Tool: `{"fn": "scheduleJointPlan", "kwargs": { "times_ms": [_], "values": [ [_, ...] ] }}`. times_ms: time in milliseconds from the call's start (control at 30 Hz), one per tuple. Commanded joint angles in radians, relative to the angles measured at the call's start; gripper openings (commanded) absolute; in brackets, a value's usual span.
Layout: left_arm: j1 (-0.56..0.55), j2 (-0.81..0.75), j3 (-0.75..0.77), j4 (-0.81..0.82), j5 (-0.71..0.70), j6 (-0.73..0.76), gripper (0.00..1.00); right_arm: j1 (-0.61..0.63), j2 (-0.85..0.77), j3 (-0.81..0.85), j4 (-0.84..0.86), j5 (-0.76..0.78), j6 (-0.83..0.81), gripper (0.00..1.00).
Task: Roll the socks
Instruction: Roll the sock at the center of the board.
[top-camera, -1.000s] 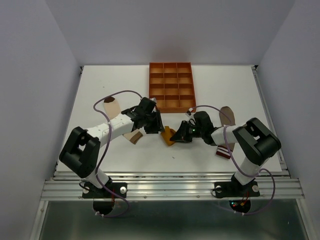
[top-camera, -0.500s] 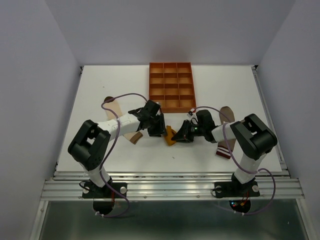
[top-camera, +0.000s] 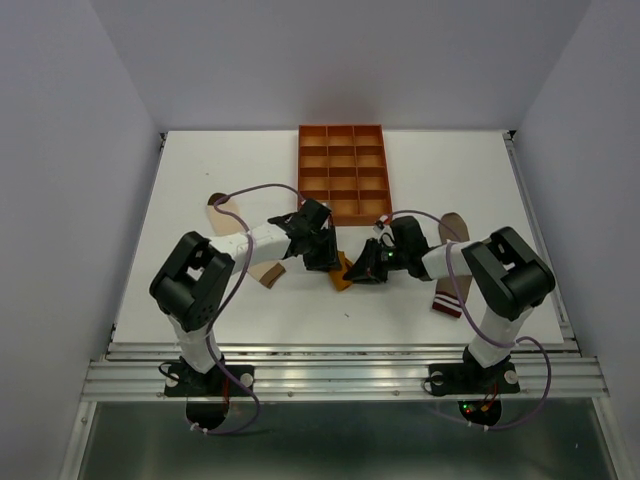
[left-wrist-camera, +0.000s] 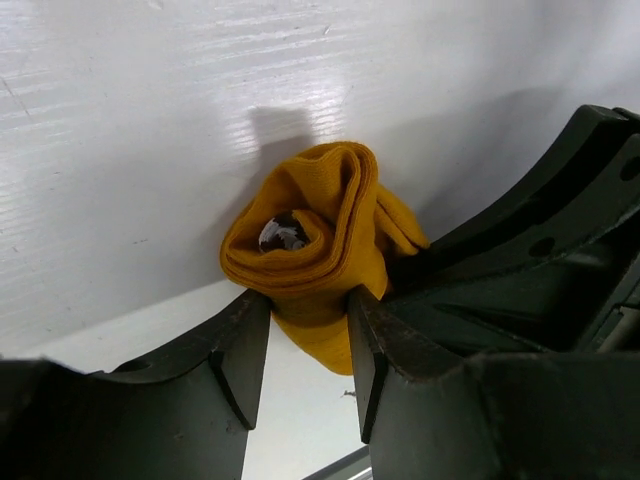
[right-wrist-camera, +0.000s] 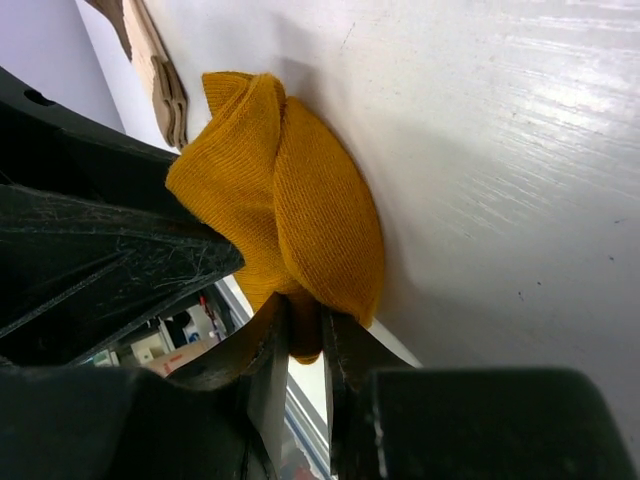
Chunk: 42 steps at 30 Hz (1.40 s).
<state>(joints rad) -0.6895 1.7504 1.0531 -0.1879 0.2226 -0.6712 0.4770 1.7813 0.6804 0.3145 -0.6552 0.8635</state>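
Observation:
The mustard-yellow sock (top-camera: 343, 276) lies partly rolled on the white table between my two grippers. In the left wrist view it (left-wrist-camera: 320, 230) is a loose roll, and my left gripper (left-wrist-camera: 308, 300) is closing on its lower edge, with both fingers touching the fabric. In the right wrist view my right gripper (right-wrist-camera: 305, 310) is shut on a thin fold of the same sock (right-wrist-camera: 300, 210). From above, the left gripper (top-camera: 328, 262) and the right gripper (top-camera: 358, 272) meet at the sock. The cream sock (top-camera: 224, 212) lies partly under the left arm. The taupe-brown sock (top-camera: 452, 240) lies partly under the right arm.
The orange gridded tray (top-camera: 343, 171) stands at the back centre, just beyond both grippers. The taupe-brown sock's striped cuff (top-camera: 447, 302) lies beside the right arm's base link. The purple cables loop above both forearms.
My left gripper has moved down at the yellow sock and is now closing on it. The left arm's elbow has swung right. The right gripper has kept its hold and hardly moved.

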Motion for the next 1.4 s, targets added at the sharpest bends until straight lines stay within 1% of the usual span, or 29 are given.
{"fn": "scheduleJointPlan", "kwargs": {
  "times_ms": [0, 67, 100, 167, 200, 233, 433, 467, 533, 567, 667, 767, 800, 833, 867, 900, 933, 1033, 1067, 1267, 1367],
  "values": [
    [-0.031, 0.05, 0.059, -0.068, -0.113, 0.004, 0.46, 0.003, 0.021, -0.005, -0.198, 0.184, -0.106, 0.11],
    [-0.039, 0.067, 0.076, -0.096, -0.144, 0.004, 0.44, 0.003, 0.007, 0.005, -0.23, 0.193, -0.139, 0.19],
    [-0.042, 0.084, 0.088, -0.12, -0.17, 0.001, 0.44, 0.003, -0.014, 0.017, -0.242, 0.2, -0.164, 0.26],
    [-0.059, 0.107, 0.107, -0.149, -0.202, -0.004, 0.43, 0.003, -0.04, 0.03, -0.268, 0.212, -0.202, 0.29],
    [-0.064, 0.113, 0.125, -0.18, -0.241, -0.005, 0.43, 0.003, -0.071, 0.041, -0.279, 0.215, -0.214, 0.33],
    [-0.073, 0.122, 0.133, -0.194, -0.258, -0.007, 0.43, 0.003, -0.089, 0.047, -0.285, 0.215, -0.239, 0.34],
    [-0.085, 0.139, 0.139, -0.228, -0.279, -0.013, 0.41, 0.003, -0.232, 0.068, -0.311, 0.236, -0.316, 0.45],
    [-0.085, 0.138, 0.139, -0.232, -0.284, -0.014, 0.41, 0.003, -0.273, 0.074, -0.351, 0.247, -0.345, 0.45],
    [-0.09, 0.139, 0.145, -0.243, -0.299, -0.018, 0.41, 0.003, -0.321, 0.073, -0.379, 0.287, -0.382, 0.46],
    [-0.091, 0.141, 0.146, -0.248, -0.301, -0.022, 0.41, 0.02, -0.368, 0.071, -0.387, 0.302, -0.4, 0.46],
    [-0.102, 0.149, 0.159, -0.263, -0.302, -0.022, 0.41, 0.081, -0.427, 0.068, -0.402, 0.362, -0.464, 0.48],
    [-0.113, 0.158, 0.179, -0.289, -0.312, -0.028, 0.41, 0.181, -0.485, 0.058, -0.381, 0.465, -0.497, 0.5],
    [-0.114, 0.161, 0.18, -0.294, -0.304, -0.028, 0.41, 0.236, -0.502, 0.056, -0.376, 0.524, -0.521, 0.5],
    [-0.116, 0.159, 0.18, -0.294, -0.299, -0.028, 0.41, 0.236, -0.505, 0.054, -0.371, 0.525, -0.529, 0.52],
    [-0.116, 0.161, 0.179, -0.295, -0.296, -0.033, 0.41, 0.285, -0.507, 0.054, -0.359, 0.595, -0.534, 0.52],
    [-0.116, 0.159, 0.179, -0.297, -0.293, -0.034, 0.41, 0.305, -0.505, 0.053, -0.351, 0.617, -0.552, 0.52],
    [-0.116, 0.158, 0.176, -0.298, -0.284, -0.037, 0.41, 0.358, -0.5, 0.054, -0.341, 0.699, -0.563, 0.52],
    [-0.117, 0.156, 0.176, -0.294, -0.267, -0.044, 0.41, 0.428, -0.485, 0.062, -0.336, 0.805, -0.589, 0.52],
    [-0.116, 0.156, 0.174, -0.289, -0.258, -0.05, 0.41, 0.467, -0.473, 0.07, -0.334, 0.891, -0.61, 0.52],
    [-0.119, 0.155, 0.165, -0.286, -0.241, -0.068, 0.4, 0.606, -0.384, 0.12, -0.359, 1.063, -0.652, 0.52],
    [-0.119, 0.15, 0.162, -0.291, -0.243, -0.074, 0.4, 0.638, -0.333, 0.149, -0.385, 1.144, -0.663, 0.52]
  ]
}}
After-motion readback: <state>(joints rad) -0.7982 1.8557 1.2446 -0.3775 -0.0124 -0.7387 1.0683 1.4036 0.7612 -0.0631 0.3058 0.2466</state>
